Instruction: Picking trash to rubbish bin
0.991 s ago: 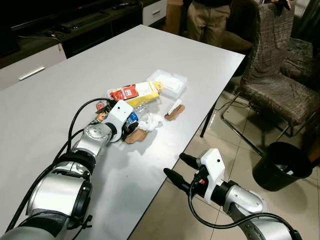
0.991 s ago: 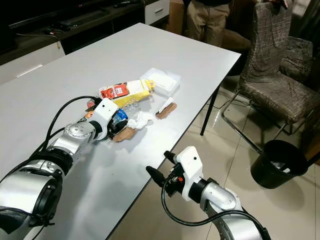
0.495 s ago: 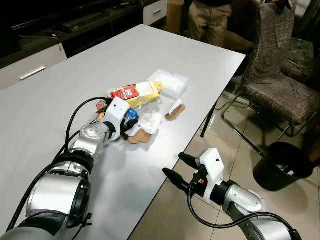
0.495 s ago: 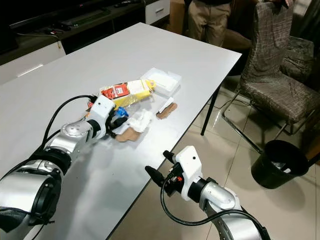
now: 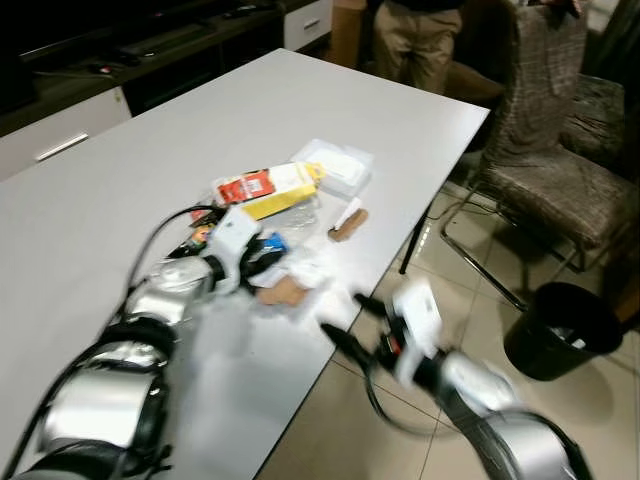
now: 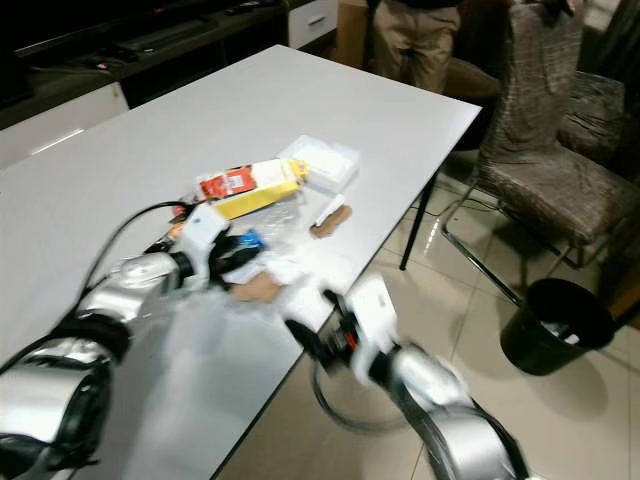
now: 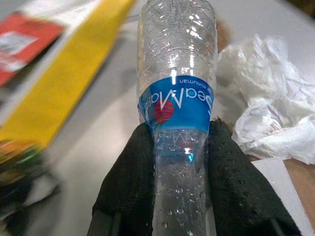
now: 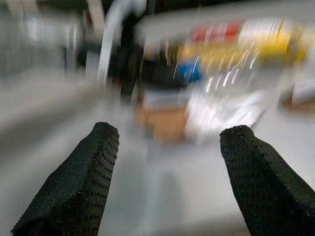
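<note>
The left gripper (image 7: 179, 177) clamped a clear plastic bottle (image 7: 177, 88), its blue label upside down but readable, low over the white table (image 5: 150, 150) amid crumpled tissue (image 7: 268, 115) and a yellow-red packet (image 5: 268, 187). The right gripper (image 8: 172, 189) hung open at the table edge, blurred. A black bin (image 5: 563, 330) stood on the tiled floor (image 5: 470, 300).

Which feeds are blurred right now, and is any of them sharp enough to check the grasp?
Left wrist view: sharp on the water bottle, pinched by the left gripper. Right wrist view: heavy motion smear, only the fingers crisp. Both eye views: right gripper and arm streaked, the rubbish bin clearer.
</note>
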### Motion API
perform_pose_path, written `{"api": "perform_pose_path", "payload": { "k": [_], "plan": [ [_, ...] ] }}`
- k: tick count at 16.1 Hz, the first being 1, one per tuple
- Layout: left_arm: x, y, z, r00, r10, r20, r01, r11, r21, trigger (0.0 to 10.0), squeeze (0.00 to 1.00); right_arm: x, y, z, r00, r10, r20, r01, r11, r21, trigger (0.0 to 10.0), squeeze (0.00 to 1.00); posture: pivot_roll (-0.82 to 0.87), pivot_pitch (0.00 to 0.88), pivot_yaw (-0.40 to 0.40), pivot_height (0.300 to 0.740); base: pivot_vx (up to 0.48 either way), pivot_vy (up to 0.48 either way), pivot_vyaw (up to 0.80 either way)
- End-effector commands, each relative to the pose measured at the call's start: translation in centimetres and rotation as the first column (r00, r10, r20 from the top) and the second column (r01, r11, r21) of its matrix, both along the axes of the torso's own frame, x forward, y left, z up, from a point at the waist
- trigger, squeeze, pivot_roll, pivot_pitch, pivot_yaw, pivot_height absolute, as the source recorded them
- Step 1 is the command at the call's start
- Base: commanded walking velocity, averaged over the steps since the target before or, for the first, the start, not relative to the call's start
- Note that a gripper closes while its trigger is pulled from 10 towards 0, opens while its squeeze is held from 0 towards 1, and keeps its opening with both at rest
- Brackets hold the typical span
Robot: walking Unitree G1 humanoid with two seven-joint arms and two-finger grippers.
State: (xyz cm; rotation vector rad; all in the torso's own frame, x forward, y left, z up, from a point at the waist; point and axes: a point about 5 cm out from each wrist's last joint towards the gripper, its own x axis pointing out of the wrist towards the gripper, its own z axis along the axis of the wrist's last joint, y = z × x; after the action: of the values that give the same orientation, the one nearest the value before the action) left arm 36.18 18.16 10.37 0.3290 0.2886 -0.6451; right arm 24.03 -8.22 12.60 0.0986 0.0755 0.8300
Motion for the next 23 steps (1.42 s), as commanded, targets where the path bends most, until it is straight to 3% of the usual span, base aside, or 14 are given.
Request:
{"api": "perform_pose_path", "payload": {
  "k": [1,3,6,7,8,9,11,14,19,23],
  "plan": [
    [-0.1,0.4,-0.1,1.000,0.024,0.014,-0.025,0.999,0.028,0.0,0.00,0.5,0.4,1.7,0.998,-0.009,0.061,0.005,0.998,0.057,10.0,0.00,-0.15,0.000,-0.013,0.740,0.000,0.000,0.00],
    [-0.1,0.7,-0.2,0.998,0.049,0.030,-0.050,0.998,0.033,0.0,0.00,1.2,1.0,2.8,0.996,0.014,0.085,-0.023,0.995,0.095,10.0,0.00,-0.13,0.000,-0.030,0.740,0.000,0.000,0.00],
    [-0.2,0.4,-0.3,0.995,0.082,0.056,-0.081,0.997,-0.011,0.0,0.00,1.4,0.1,0.5,0.997,-0.041,0.061,0.043,0.998,-0.036,10.0,0.00,-0.11,0.000,-0.035,0.740,0.000,0.000,0.00],
    [-0.4,-0.3,-0.2,0.997,0.055,0.057,-0.052,0.997,-0.063,10.0,0.00,1.9,-0.8,-0.1,0.991,-0.123,0.048,0.126,0.990,-0.065,10.0,0.00,-0.11,0.000,-0.036,0.740,0.000,0.000,0.00],
    [-0.4,-0.5,-0.2,0.998,0.041,0.056,-0.037,0.997,-0.072,10.0,0.29,2.1,-1.3,-0.5,0.987,-0.154,0.040,0.157,0.984,-0.086,10.0,0.00,-0.11,0.000,-0.036,0.740,0.000,0.000,0.00],
    [-0.5,-0.6,-0.2,0.998,0.036,0.055,-0.032,0.997,-0.071,10.0,1.00,2.1,-1.4,-0.6,0.986,-0.161,0.038,0.164,0.982,-0.092,10.0,0.00,-0.11,0.000,-0.036,0.740,0.000,0.000,0.00],
    [-0.8,-0.7,-0.7,1.000,-0.004,0.030,0.004,1.000,-0.027,10.0,1.00,1.6,-1.8,-1.4,0.987,-0.160,0.016,0.161,0.982,-0.104,10.0,0.00,-0.11,0.000,-0.030,0.740,0.000,0.000,0.00],
    [-0.6,-0.7,-0.6,0.999,0.012,0.037,-0.012,1.000,-0.002,10.0,1.00,0.5,-2.6,-3.2,0.992,-0.122,-0.024,0.115,0.974,-0.197,10.0,0.00,-0.12,0.000,-0.022,0.740,0.000,0.000,0.00],
    [0.0,-1.2,0.2,0.998,0.011,0.058,-0.011,1.000,0.000,10.0,1.00,0.0,-3.2,-3.2,0.992,-0.125,-0.031,0.117,0.977,-0.180,10.0,0.00,-0.13,0.000,-0.018,0.740,0.000,0.000,0.00],
    [0.1,-1.8,1.1,0.996,-0.057,0.066,0.061,0.996,-0.062,10.0,1.00,-0.5,-3.1,-3.1,0.992,-0.122,-0.036,0.114,0.979,-0.169,10.0,0.00,-0.14,0.000,-0.016,0.740,0.000,0.000,0.00]
  ]
}}
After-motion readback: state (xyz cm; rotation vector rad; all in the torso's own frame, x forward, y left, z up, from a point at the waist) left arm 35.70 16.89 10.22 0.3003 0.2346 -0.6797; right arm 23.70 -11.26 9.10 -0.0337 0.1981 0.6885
